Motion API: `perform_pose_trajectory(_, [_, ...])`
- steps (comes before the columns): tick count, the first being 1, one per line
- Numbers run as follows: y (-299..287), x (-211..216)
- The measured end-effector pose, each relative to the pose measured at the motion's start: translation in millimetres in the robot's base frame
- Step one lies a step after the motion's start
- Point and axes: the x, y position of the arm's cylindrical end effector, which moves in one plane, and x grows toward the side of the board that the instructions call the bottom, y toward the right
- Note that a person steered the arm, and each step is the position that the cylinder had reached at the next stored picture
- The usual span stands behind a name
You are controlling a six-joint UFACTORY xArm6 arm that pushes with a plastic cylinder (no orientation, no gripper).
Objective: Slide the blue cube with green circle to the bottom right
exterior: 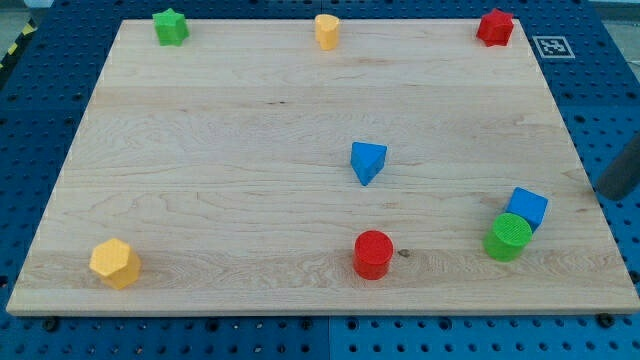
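Observation:
The blue cube (528, 207) sits near the board's bottom right, touching the green cylinder (508, 237), which lies just below and to its left. My tip (603, 193) shows as a dark rod at the view's right edge, just off the board's right side. It is to the right of the blue cube and a little above it, with a clear gap between them.
A blue triangle (367, 161) lies mid-board. A red cylinder (373, 253) and a yellow hexagon (115, 263) sit along the bottom. A green star (170, 27), a yellow block (327, 31) and a red star (495, 27) line the top edge. The wooden board (220, 150) rests on a blue pegboard.

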Motion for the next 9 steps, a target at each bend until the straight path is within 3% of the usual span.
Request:
perform_pose_trajectory(4, [-167,-14])
perform_pose_trajectory(5, [-164,5])
perform_pose_trajectory(7, [-106,14])
perform_pose_trajectory(9, [-102,37])
